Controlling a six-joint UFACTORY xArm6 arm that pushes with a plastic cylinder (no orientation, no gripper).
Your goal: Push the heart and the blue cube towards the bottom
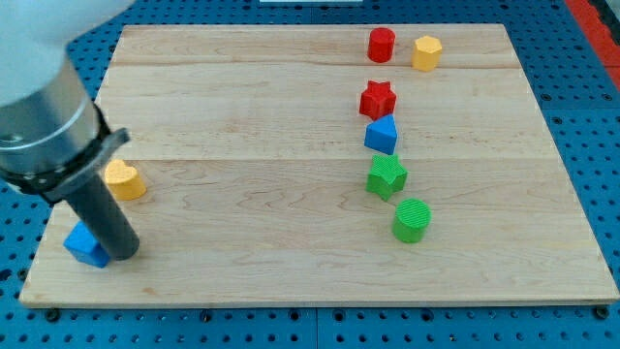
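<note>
Blue cube (85,246) against my tip (124,254), its left; yellow heart (124,180) above.

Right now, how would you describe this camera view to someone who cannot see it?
My tip touches a blue cube near the bottom left of a wooden board, with a yellow heart just above. At the right sit a red cylinder, yellow hexagon, red star, blue block, green star and green cylinder.

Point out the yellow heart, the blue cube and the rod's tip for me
yellow heart (124,180), camera view, on its top face
blue cube (83,246), camera view, on its visible left part
my tip (124,254), camera view, the rod's very end, against the cube's right side
</note>
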